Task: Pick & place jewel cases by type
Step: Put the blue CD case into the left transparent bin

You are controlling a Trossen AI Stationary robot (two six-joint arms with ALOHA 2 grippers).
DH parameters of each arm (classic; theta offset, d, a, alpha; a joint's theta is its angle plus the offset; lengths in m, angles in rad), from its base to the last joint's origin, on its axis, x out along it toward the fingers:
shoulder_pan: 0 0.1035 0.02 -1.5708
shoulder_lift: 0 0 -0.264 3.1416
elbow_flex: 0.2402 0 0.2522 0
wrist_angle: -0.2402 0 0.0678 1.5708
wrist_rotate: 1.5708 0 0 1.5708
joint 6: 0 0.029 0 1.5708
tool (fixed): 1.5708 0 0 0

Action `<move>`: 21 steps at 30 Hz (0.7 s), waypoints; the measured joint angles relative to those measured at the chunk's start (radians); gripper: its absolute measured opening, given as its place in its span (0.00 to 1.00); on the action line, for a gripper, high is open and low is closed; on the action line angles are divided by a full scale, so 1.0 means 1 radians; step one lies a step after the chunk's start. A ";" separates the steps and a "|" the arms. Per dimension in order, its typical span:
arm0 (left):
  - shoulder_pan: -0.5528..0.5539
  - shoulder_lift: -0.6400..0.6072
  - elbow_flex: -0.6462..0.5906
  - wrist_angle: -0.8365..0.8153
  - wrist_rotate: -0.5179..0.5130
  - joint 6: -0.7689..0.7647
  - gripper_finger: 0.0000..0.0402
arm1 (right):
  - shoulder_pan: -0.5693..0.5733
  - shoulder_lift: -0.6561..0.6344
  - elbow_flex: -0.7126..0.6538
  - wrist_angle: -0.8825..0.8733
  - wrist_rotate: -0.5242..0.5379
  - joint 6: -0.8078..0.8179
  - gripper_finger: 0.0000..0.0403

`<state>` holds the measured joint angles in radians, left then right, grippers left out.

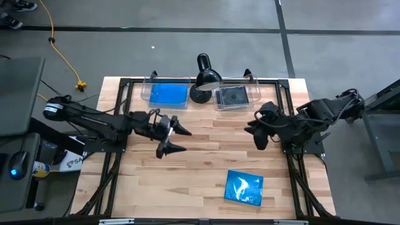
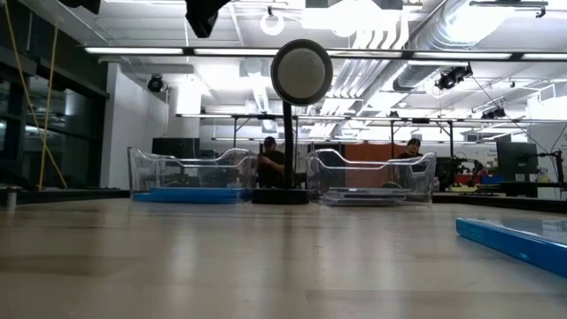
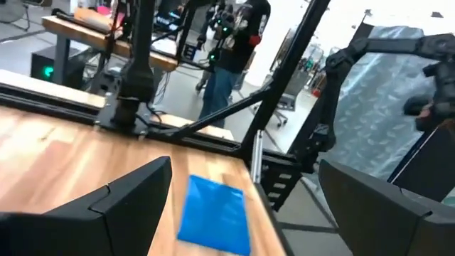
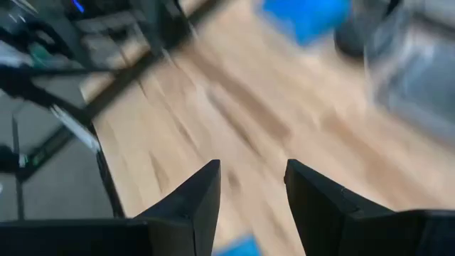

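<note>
Both claws hang empty, left claw (image 1: 177, 139) wide apart, right claw (image 1: 255, 133) part apart; blue case (image 1: 244, 187) lies flat near table (image 1: 187, 181) front edge, so a careless pinch may push it off.

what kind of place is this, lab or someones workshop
Most likely a robotics lab in an industrial hall: exposed ceiling ducts and strip lights, more workbenches behind, and people working at them beyond the wooden table.

Wooden table (image 1: 187, 169) with two clear bins (image 1: 165, 94) (image 1: 236, 95) at its far edge and a black lamp (image 1: 205, 78) standing between them. Yellow cable (image 1: 62, 59) crosses the floor; two people (image 2: 270, 161) (image 2: 412, 149) sit beyond.
</note>
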<state>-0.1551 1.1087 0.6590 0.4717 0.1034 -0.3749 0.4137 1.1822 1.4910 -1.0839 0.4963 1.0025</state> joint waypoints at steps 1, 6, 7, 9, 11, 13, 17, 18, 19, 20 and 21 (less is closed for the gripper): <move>-0.011 0.019 0.000 0.024 -0.009 -0.011 0.88 | 0.001 0.000 0.000 -0.038 -0.035 0.041 0.36; -0.056 0.119 0.002 0.107 -0.039 -0.081 0.88 | 0.042 0.010 0.000 -0.240 -0.169 0.284 0.36; -0.063 0.136 0.002 0.112 -0.043 -0.097 0.88 | 0.059 0.015 0.000 -0.279 -0.182 0.332 0.36; -0.077 0.176 0.002 0.138 -0.055 -0.127 0.88 | 0.096 0.027 0.000 -0.347 -0.192 0.423 0.36; -0.090 0.209 0.002 0.130 -0.066 -0.157 0.88 | 0.140 0.040 0.000 -0.406 -0.191 0.507 0.36; -0.104 0.247 0.003 0.145 -0.078 -0.188 0.88 | 0.188 0.059 0.000 -0.458 -0.191 0.588 0.36; -0.132 0.317 0.024 0.162 -0.086 -0.217 0.88 | 0.280 0.103 -0.010 -0.480 -0.200 0.687 0.36; -0.139 0.335 0.037 0.176 -0.092 -0.220 0.88 | 0.302 0.110 -0.022 -0.478 -0.206 0.711 0.36; -0.144 0.343 0.041 0.175 -0.096 -0.224 0.88 | 0.320 0.116 -0.037 -0.479 -0.217 0.742 0.36; -0.149 0.352 0.049 0.171 -0.099 -0.225 0.88 | 0.334 0.120 -0.058 -0.478 -0.231 0.774 0.36; -0.153 0.372 0.067 0.174 -0.102 -0.225 0.88 | 0.352 0.123 -0.085 -0.475 -0.255 0.806 0.36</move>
<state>-0.3084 1.4804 0.7261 0.6458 0.0018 -0.6003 0.7653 1.3054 1.4057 -1.5591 0.2415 1.8080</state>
